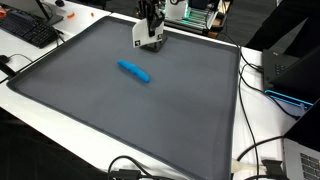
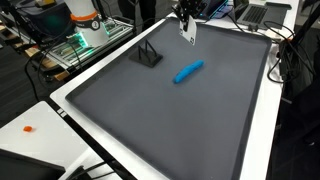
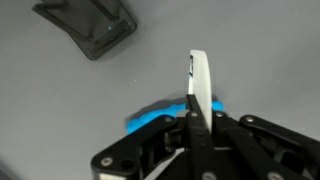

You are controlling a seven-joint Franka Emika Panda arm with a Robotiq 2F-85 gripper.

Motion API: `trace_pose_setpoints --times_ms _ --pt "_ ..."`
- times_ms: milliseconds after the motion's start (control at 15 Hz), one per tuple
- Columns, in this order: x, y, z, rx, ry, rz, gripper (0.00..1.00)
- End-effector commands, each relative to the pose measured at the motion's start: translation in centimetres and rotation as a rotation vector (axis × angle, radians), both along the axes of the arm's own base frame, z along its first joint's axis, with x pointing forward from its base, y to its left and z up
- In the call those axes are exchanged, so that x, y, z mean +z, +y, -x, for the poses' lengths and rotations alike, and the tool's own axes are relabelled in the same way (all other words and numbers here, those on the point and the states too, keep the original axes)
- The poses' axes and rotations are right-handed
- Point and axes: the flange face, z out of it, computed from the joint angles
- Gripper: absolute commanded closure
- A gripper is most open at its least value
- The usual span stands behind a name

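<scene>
My gripper [image 1: 150, 20] hangs over the far part of a dark grey mat [image 1: 120, 110] and is shut on a flat white plate-like piece [image 1: 143, 34]. The piece is held upright, above the mat, in both exterior views [image 2: 188, 32]. In the wrist view the gripper [image 3: 195, 128] pinches the white piece [image 3: 200, 80] edge-on between the fingers. A blue elongated object [image 1: 134, 72] lies on the mat nearer the middle [image 2: 188, 71]. In the wrist view it shows partly behind the fingers [image 3: 150, 115]. A small black stand [image 2: 148, 55] [image 3: 88, 25] sits on the mat near the gripper.
The mat lies on a white table [image 2: 60, 110]. A keyboard [image 1: 28, 30] and cables [image 1: 262, 150] lie along the table's edges. A laptop [image 2: 255, 12] and electronics [image 2: 85, 30] stand around the far side.
</scene>
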Motion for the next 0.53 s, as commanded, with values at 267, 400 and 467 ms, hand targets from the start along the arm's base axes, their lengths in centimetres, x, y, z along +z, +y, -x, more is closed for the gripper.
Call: trace_pose_setpoints --times_ms 267,400,467 --pt "-1.7 1.6 -4.3 0.402 0.048 0.070 0.99" --pt "-2.2 1.8 -5.1 0.497 0.060 0.080 0.99" --pt "-2.3 1.9 -5.4 0.526 0.066 0.086 0.99"
